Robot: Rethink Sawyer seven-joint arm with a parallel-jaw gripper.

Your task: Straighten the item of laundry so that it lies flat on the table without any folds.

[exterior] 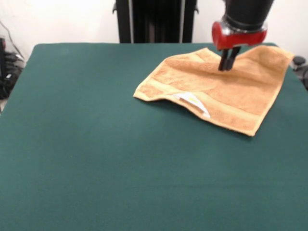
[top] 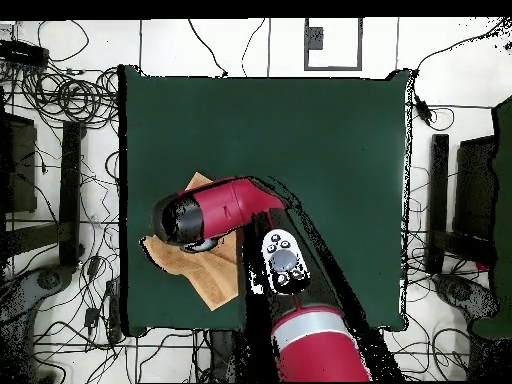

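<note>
The tan-orange towel (exterior: 226, 94) lies at the far right of the green table (exterior: 96, 154). It is mostly spread out. Its near-left edge is lifted and curled, and the white label (exterior: 192, 100) shows there. Its far edge is wavy, with raised corners on each side of the gripper. My gripper (exterior: 226, 66) points straight down near the towel's far edge, with its tips above the cloth. Its jaws stand close together, and no cloth is visibly lifted between them. In the overhead view the arm's head (top: 195, 218) covers most of the towel (top: 190, 268).
The robot's black pedestal (exterior: 156, 19) stands behind the table's far edge. Cables and dark stands (top: 70, 170) lie on the floor around the table. The towel's far right corner (exterior: 288, 54) lies close to the table's right edge.
</note>
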